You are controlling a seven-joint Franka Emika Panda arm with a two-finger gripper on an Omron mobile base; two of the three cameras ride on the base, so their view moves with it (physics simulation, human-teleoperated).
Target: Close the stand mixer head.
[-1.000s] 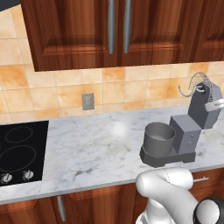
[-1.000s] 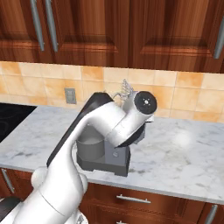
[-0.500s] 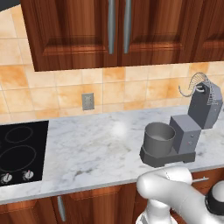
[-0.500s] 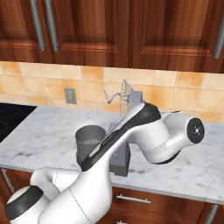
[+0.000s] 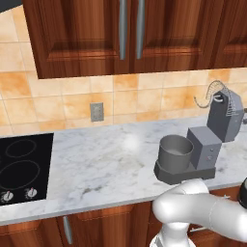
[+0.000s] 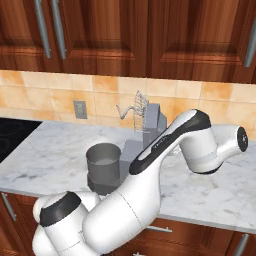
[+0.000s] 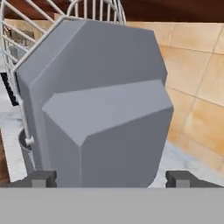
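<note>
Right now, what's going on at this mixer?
The white arm is reaching toward the stand mixer head, which is tilted up and back with its wire whisk in the air, above and behind the grey bowl. In the hand view the head sits close, between the open gripper tips. The head is not yet closed.

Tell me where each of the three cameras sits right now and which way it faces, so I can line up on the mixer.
Left base view: behind the arm on its left, looking forward and down at the counter; stand mixer head tilted up at right, white arm rising at lower right.
Right base view: behind on the right, facing the same counter; arm sweeps from lower left across the mixer.
Hand view: on the hand, close behind the head, fingertips wide apart.
Shared: both base views show the grey bowl and wall outlet.
</note>
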